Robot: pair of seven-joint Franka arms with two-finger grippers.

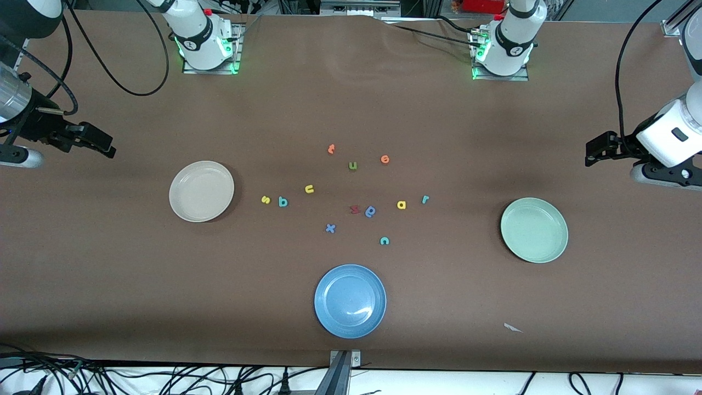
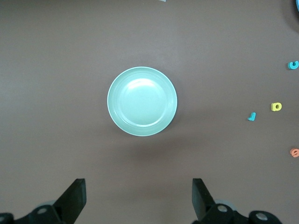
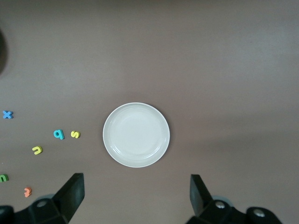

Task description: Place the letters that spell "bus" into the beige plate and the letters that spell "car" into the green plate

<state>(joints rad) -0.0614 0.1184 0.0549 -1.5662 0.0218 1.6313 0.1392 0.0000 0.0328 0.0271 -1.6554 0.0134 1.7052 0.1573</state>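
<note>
Left gripper (image 2: 136, 198): fingers spread, empty, raised over the table's left-arm end beside the green plate (image 1: 534, 230).
Right gripper (image 3: 135, 196): fingers spread, empty, raised over the right-arm end beside the beige plate (image 1: 201, 191).
"bus": yellow s (image 1: 265, 199), teal b (image 1: 283, 202), green u (image 1: 309, 188) on mid-table.
"car": yellow c (image 1: 384, 240), yellow a (image 1: 401, 205), teal-blue r (image 1: 425, 199) on mid-table.
Plates: both empty.
Progress: nothing placed; all six letters left.

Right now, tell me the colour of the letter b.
Teal; the letter b shows best in the right wrist view.
</note>
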